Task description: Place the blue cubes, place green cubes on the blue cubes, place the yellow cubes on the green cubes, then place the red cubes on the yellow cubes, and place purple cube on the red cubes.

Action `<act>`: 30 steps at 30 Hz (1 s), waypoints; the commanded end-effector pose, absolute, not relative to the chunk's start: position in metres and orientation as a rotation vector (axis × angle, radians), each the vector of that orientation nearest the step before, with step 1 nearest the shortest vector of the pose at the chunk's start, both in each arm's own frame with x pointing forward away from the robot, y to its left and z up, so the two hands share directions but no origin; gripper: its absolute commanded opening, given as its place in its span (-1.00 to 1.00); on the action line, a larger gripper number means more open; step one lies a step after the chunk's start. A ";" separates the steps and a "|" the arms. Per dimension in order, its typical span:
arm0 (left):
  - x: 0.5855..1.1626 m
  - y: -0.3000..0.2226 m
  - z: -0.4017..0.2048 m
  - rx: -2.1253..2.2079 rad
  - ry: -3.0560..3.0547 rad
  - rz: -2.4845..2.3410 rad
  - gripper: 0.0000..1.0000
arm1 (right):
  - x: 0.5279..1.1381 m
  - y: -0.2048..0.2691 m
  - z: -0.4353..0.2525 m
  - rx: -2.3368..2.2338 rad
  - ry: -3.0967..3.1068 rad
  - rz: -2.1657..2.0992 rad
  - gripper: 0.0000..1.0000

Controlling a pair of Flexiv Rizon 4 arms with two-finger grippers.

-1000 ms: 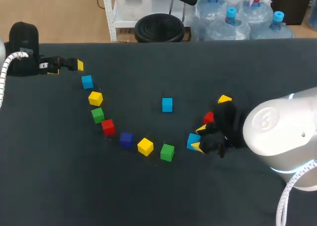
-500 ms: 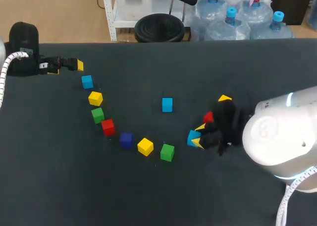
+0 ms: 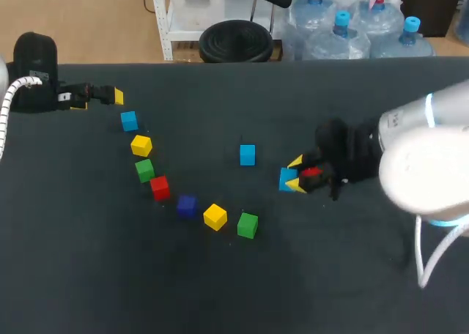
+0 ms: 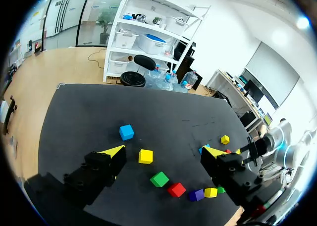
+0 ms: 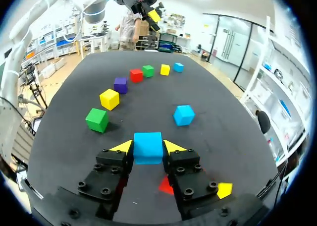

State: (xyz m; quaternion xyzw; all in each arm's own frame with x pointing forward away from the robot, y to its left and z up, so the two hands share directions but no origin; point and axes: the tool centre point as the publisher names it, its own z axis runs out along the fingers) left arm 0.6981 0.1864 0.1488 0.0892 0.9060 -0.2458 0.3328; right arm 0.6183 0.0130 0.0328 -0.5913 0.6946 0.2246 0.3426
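My right gripper (image 3: 293, 174) (image 5: 147, 147) is shut on a light blue cube (image 3: 286, 178) (image 5: 147, 146), held just above the table. A red cube (image 3: 312, 175) (image 5: 166, 185) lies under that gripper, with a yellow cube (image 5: 224, 190) beside it. A second blue cube (image 3: 248, 154) (image 5: 184, 114) sits a little ahead on the cloth. An arc of cubes runs left: green (image 3: 248, 225), yellow (image 3: 215, 217), purple (image 3: 187, 206), red (image 3: 160, 187), green (image 3: 145, 170), yellow (image 3: 141, 145), blue (image 3: 129, 120). My left gripper (image 3: 99, 99) (image 4: 166, 151) stands open and empty at the far left edge.
The table is covered in black cloth (image 3: 220, 290). The arc of cubes (image 4: 176, 190) lies between my two arms. My right arm's white body (image 3: 429, 165) fills the right side of the table.
My right gripper has closed on the blue cube and carried it toward the back of the table, over the red cube. The left arm has not moved.
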 end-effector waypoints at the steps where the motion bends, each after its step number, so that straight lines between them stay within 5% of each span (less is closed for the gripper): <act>1: 0.699 0.185 0.150 0.231 2.374 -0.635 1.00 | 0.642 0.010 0.035 -1.612 1.786 0.690 -1.00; 30: 0.699 0.185 0.150 0.231 2.374 -0.635 1.00 | 0.687 0.041 0.007 -1.652 1.786 0.716 -1.00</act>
